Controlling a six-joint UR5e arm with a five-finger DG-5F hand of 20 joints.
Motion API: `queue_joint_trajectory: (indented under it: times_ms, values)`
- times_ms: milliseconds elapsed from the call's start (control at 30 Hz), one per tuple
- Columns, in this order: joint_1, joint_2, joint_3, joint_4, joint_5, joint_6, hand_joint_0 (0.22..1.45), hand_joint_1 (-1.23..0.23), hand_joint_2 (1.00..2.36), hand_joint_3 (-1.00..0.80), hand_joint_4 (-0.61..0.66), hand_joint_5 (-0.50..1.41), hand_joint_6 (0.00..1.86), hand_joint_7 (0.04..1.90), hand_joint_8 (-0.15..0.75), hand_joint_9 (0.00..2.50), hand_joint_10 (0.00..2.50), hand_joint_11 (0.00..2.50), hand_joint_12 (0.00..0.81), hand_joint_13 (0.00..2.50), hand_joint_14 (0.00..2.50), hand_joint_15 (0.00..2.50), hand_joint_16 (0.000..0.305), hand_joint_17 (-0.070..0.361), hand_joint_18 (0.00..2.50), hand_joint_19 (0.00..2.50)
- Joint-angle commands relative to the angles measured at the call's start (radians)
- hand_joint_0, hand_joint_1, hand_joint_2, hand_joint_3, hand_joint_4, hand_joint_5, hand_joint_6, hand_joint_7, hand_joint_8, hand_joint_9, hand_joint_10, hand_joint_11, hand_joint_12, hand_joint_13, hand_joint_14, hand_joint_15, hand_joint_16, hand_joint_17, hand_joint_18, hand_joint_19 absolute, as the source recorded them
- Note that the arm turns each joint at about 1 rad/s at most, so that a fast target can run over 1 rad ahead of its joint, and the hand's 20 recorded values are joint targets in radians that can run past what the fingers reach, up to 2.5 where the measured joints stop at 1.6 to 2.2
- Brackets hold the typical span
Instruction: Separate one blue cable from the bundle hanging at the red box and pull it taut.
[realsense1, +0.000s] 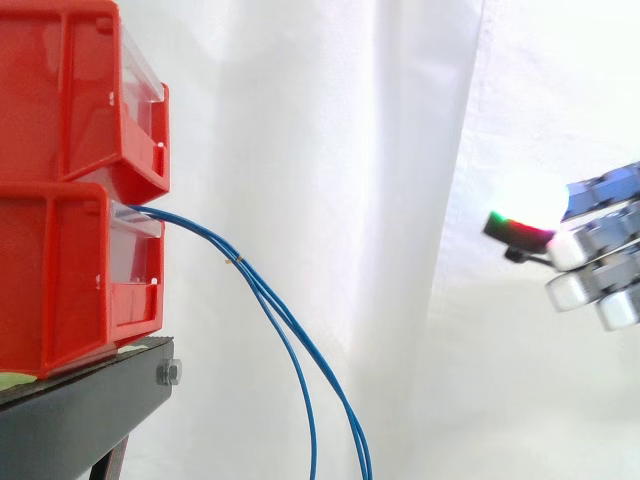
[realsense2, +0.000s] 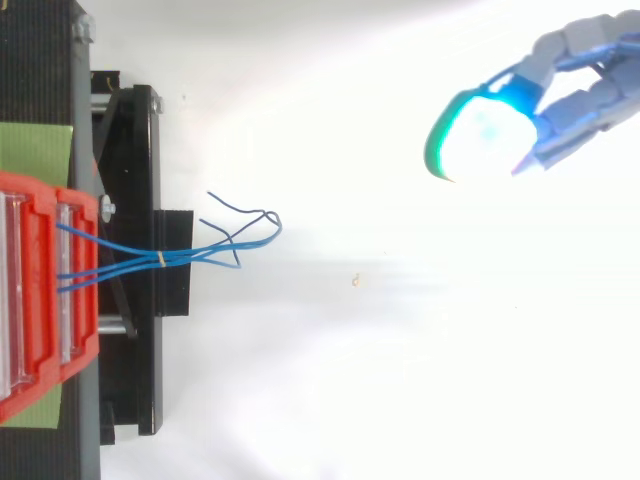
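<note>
Before the white curtain (realsense1: 350, 150), thin blue cables (realsense1: 238, 260) droop, banded together — fingers (realsense1: 600, 280) relaxed, empty.

Side camera level, close, facing across red bins (realsense1: 60, 280), top camera straight down, shared: these bins, blue cables (realsense1: 238, 262), hand (realsense2: 585, 85).

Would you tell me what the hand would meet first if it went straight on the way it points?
Probably the blue cables hanging from the lower red bin, though depth is uncertain.
</note>
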Motion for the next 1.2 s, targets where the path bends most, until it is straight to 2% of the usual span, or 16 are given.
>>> queue_joint_trajectory:
  times_ms: [0,100,233,333,367,433,467,567,633,833,900,1000,1033,1167]
  values:
    - [-0.008,-0.045,0.042,0.003,0.000,-0.039,0.55,-0.86,1.00,-0.50,0.29,-0.23,0.50,0.82,0.340,0.55,0.01,0.25,0.277,0.52,0.01,0.14,0.036,0.080,0.66,0.04]
    - [-0.014,-0.082,0.080,0.003,-0.004,-0.058,0.56,-0.86,1.00,-0.50,0.30,-0.22,0.50,0.83,0.339,0.55,0.01,0.25,0.274,0.52,0.01,0.14,0.035,0.079,0.65,0.03]
    - [-0.014,-0.094,0.089,0.021,-0.004,-0.068,0.56,-0.87,1.00,-0.50,0.30,-0.22,0.50,0.82,0.337,0.55,0.01,0.24,0.266,0.51,0.00,0.12,0.034,0.077,0.64,0.00]
    - [-0.008,-0.098,0.089,0.064,0.000,-0.125,0.55,-0.86,1.00,-0.50,0.30,-0.22,0.50,0.83,0.335,0.56,0.01,0.25,0.260,0.50,0.00,0.11,0.033,0.074,0.63,0.00]
    - [-0.008,-0.121,0.093,0.078,0.003,-0.137,0.55,-0.86,1.00,-0.50,0.30,-0.22,0.50,0.83,0.334,0.56,0.01,0.25,0.260,0.50,0.00,0.11,0.032,0.073,0.62,0.00]
    - [-0.012,-0.131,0.106,0.080,0.000,-0.134,0.55,-0.86,1.00,-0.50,0.30,-0.22,0.50,0.83,0.334,0.56,0.01,0.25,0.258,0.50,0.00,0.11,0.032,0.073,0.62,0.00]
    - [-0.014,-0.162,0.112,0.086,-0.003,-0.127,0.55,-0.86,1.00,-0.50,0.30,-0.22,0.50,0.83,0.334,0.57,0.01,0.25,0.258,0.50,0.00,0.11,0.032,0.073,0.62,0.00]
    - [-0.016,-0.199,0.140,0.089,-0.007,-0.105,0.55,-0.85,1.00,-0.50,0.31,-0.22,0.50,0.83,0.333,0.58,0.01,0.25,0.256,0.50,0.00,0.11,0.032,0.072,0.62,0.00]
    - [-0.012,-0.211,0.157,0.095,-0.016,-0.105,0.55,-0.85,1.00,-0.50,0.31,-0.22,0.50,0.83,0.332,0.58,0.01,0.26,0.255,0.51,0.00,0.10,0.032,0.072,0.61,0.00]
    - [-0.005,-0.226,0.158,0.155,-0.023,-0.131,0.55,-0.83,1.00,-0.50,0.31,-0.22,0.50,0.83,0.333,0.60,0.01,0.26,0.251,0.51,0.00,0.10,0.031,0.071,0.61,0.00]
    - [-0.006,-0.246,0.166,0.167,-0.021,-0.128,0.55,-0.83,1.00,-0.50,0.31,-0.21,0.50,0.83,0.332,0.60,0.01,0.26,0.251,0.51,0.00,0.10,0.031,0.071,0.61,0.00]
    - [-0.016,-0.297,0.211,0.169,-0.027,-0.116,0.55,-0.83,1.00,-0.50,0.31,-0.21,0.50,0.83,0.333,0.61,0.01,0.27,0.251,0.52,0.00,0.10,0.031,0.070,0.61,0.00]
    - [-0.022,-0.331,0.244,0.161,-0.043,-0.095,0.55,-0.83,1.00,-0.50,0.32,-0.21,0.50,0.83,0.332,0.61,0.01,0.27,0.250,0.52,0.01,0.10,0.031,0.070,0.61,0.00]
    - [-0.026,-0.381,0.295,0.152,-0.070,-0.062,0.55,-0.83,1.00,-0.50,0.32,-0.21,0.50,0.84,0.333,0.61,0.01,0.27,0.249,0.52,0.00,0.10,0.031,0.070,0.61,0.00]
